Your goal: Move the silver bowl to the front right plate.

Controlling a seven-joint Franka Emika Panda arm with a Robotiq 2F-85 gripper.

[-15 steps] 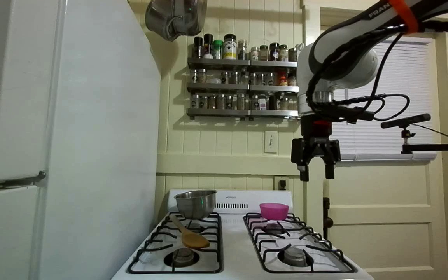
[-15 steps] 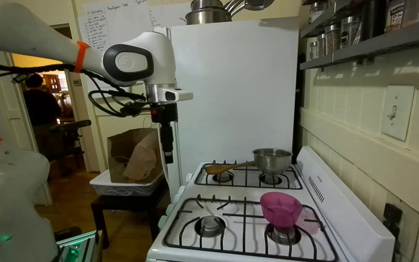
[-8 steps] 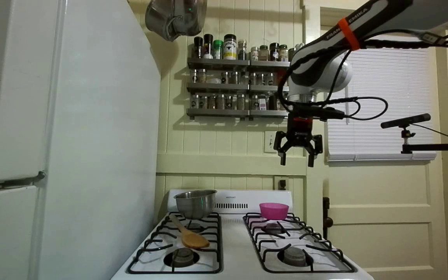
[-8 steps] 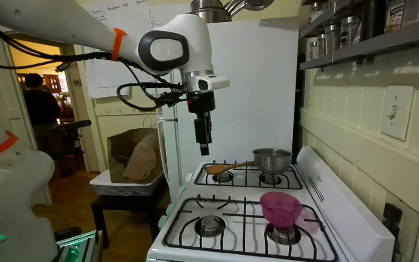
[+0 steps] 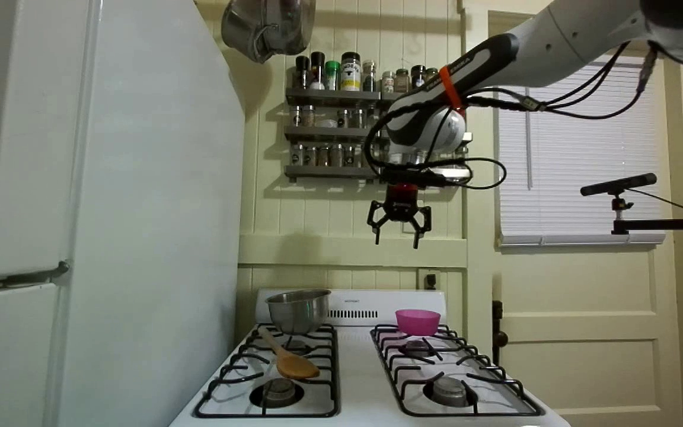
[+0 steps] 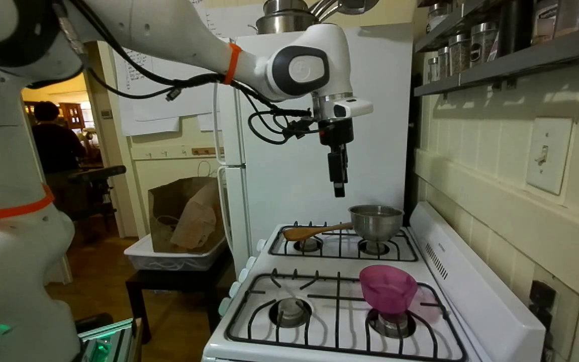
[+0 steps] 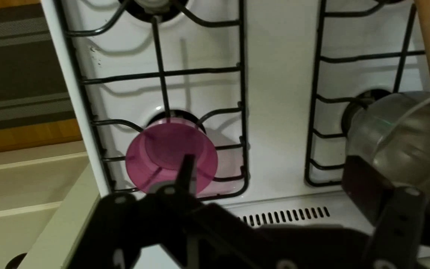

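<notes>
The silver bowl (image 5: pixel 298 312) sits on the back left burner in an exterior view; it also shows in an exterior view (image 6: pixel 376 222) and at the right of the wrist view (image 7: pixel 366 129). The front right plate, a grate burner with a pale grey cap (image 5: pixel 450 391), has nothing on it; it shows too in an exterior view (image 6: pixel 291 312) and partly at the top of the wrist view (image 7: pixel 154 3). My gripper (image 5: pixel 396 243) is open and empty, pointing down high above the stove, to the right of the silver bowl. It also shows in an exterior view (image 6: pixel 339 193) and the wrist view (image 7: pixel 271 162).
A pink bowl (image 5: pixel 418 322) stands on the back right burner. A wooden spoon (image 5: pixel 297 366) lies over the left grate, its handle end by the silver bowl. A fridge (image 5: pixel 158 207) stands left of the stove. Spice shelves (image 5: pixel 332 172) hang on the wall behind.
The arm and open gripper have swept over the stove, leftward and away toward the back wall, from right of the stove. The bowls and spoon have not moved.
</notes>
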